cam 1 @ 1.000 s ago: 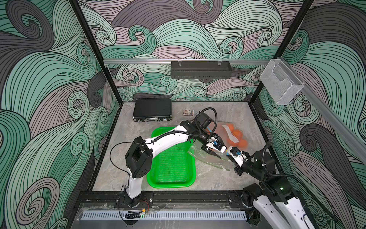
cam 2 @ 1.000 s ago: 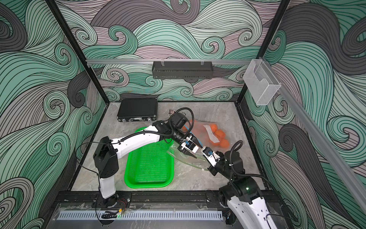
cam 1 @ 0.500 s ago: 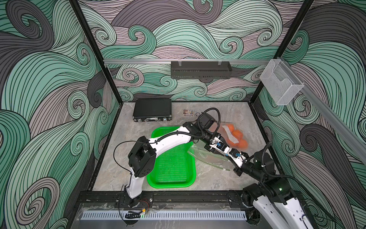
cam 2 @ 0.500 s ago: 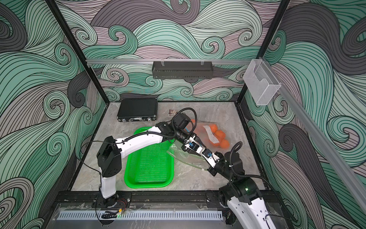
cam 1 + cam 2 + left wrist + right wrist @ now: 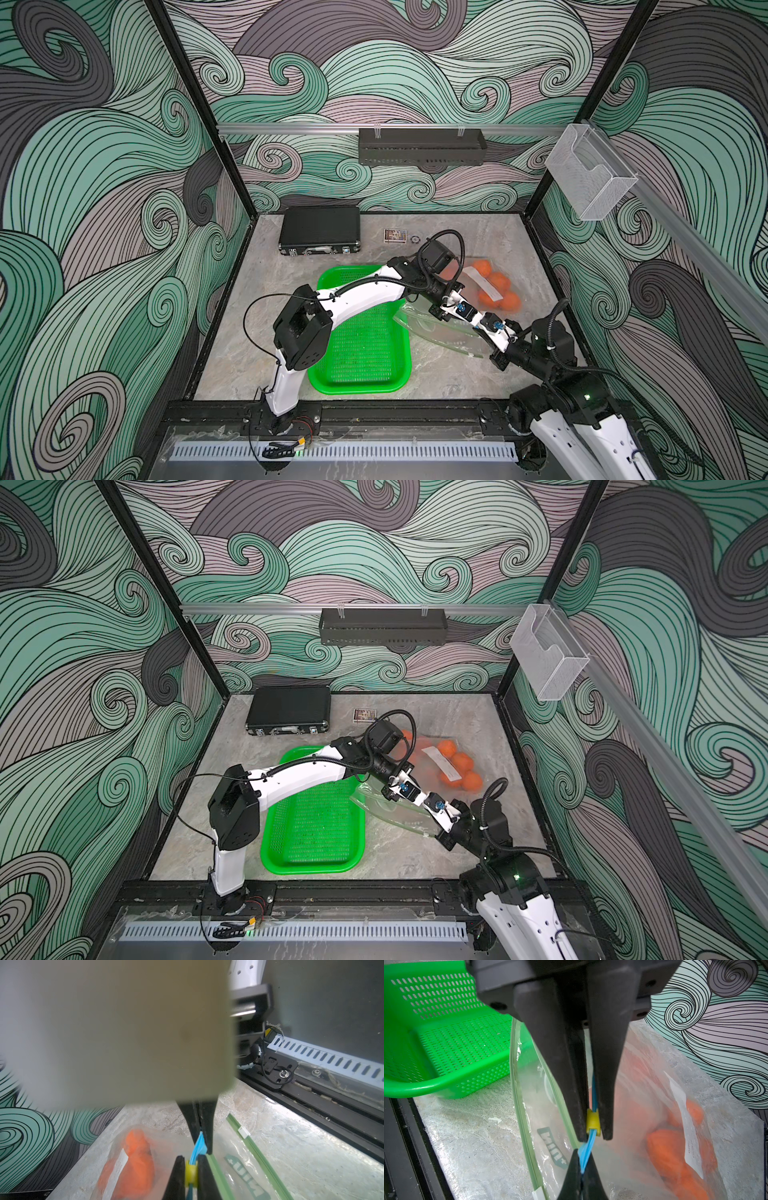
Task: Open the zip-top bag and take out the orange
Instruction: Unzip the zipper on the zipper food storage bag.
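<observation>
Marble table (image 5: 257,332) as the base, with green tray (image 5: 353,388) at centre front, probably set there to take the fruit. Right of tray and touching its edge: clear bag (image 5: 436,336), flat on the table, mouth toward tray, closed end toward the right wall. Along the mouth, green seal (image 5: 521,1105), its two strips running apart in the right wrist view, so judged at least partly parted. Inside, bunched at the closed end: oranges (image 5: 492,286), none out yet and well apart from either claw. Above the mouth, both arms stretched in from opposite sides, meeting tip to tip. Left gripper (image 5: 202,1147) closing on yellow clip (image 5: 586,1151). Right gripper (image 5: 593,1136) clamped shut on blue tab (image 5: 592,1120), threaded through that same clip. Likely held at two points so that one side anchors while the other pulls, widening the mouth without dragging the whole bag across the table. Gripped high, clear of the film, probably to keep the plastic from crumpling between the tips. Cannot tell where the tab joins the bag. Next, in all likelihood: pulling apart before any reach for fruit.
</observation>
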Available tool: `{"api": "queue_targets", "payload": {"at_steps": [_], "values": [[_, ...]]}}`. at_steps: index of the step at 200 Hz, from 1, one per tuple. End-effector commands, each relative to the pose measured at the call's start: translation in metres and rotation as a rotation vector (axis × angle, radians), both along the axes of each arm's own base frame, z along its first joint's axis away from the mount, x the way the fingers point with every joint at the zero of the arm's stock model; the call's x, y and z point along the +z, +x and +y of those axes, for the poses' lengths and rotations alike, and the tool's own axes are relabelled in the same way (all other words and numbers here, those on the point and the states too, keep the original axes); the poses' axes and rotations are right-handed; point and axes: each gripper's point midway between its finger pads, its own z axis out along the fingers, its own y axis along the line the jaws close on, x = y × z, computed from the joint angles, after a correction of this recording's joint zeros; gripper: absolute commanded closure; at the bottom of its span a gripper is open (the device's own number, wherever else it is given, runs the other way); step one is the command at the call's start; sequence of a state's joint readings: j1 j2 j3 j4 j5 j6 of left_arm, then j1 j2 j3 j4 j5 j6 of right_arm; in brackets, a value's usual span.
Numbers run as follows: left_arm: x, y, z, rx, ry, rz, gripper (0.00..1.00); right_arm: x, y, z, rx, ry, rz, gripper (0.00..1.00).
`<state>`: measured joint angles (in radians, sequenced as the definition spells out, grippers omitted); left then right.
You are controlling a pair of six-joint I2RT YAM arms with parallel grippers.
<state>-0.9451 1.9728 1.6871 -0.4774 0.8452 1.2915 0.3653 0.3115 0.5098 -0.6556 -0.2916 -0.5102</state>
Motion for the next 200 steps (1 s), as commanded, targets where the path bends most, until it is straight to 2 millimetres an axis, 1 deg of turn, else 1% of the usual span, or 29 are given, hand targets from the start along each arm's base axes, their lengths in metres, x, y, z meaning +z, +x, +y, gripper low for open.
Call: {"api": "queue_targets", "payload": {"at_steps": [1,20,64,75,89,99,118,138,170,200], "values": [[-0.004,-0.009,-0.003,-0.009,0.033,-0.014,0.98,0.012,0.003,0.001,0.003,0.016,-0.052,1.0],[-0.001,-0.007,-0.002,0.004,0.037,-0.02,0.99,0.017,0.005,-0.003,-0.023,0.011,-0.08,1.0],[-0.004,0.004,-0.001,0.07,0.072,-0.049,1.0,0.032,0.009,-0.019,-0.087,-0.046,-0.158,1.0],[-0.004,0.007,-0.003,0.088,0.073,-0.053,0.99,0.034,0.007,-0.021,-0.083,-0.072,-0.163,1.0],[-0.002,0.014,-0.007,0.128,0.072,-0.052,0.96,0.038,0.004,-0.025,-0.088,-0.094,-0.167,1.0],[0.002,0.016,-0.008,0.142,0.064,-0.054,0.96,0.042,0.001,-0.029,-0.095,-0.116,-0.176,1.0],[0.004,0.02,-0.009,0.161,0.062,-0.071,0.95,0.045,-0.004,-0.039,-0.118,-0.158,-0.195,1.0],[0.002,0.024,-0.008,0.174,0.069,-0.086,0.95,0.046,-0.01,-0.046,-0.132,-0.183,-0.197,1.0],[-0.001,0.028,-0.006,0.187,0.08,-0.095,0.95,0.039,-0.019,-0.054,-0.143,-0.224,-0.189,1.0],[-0.001,0.033,-0.004,0.2,0.081,-0.107,0.95,0.038,-0.028,-0.064,-0.155,-0.265,-0.21,1.0]]}}
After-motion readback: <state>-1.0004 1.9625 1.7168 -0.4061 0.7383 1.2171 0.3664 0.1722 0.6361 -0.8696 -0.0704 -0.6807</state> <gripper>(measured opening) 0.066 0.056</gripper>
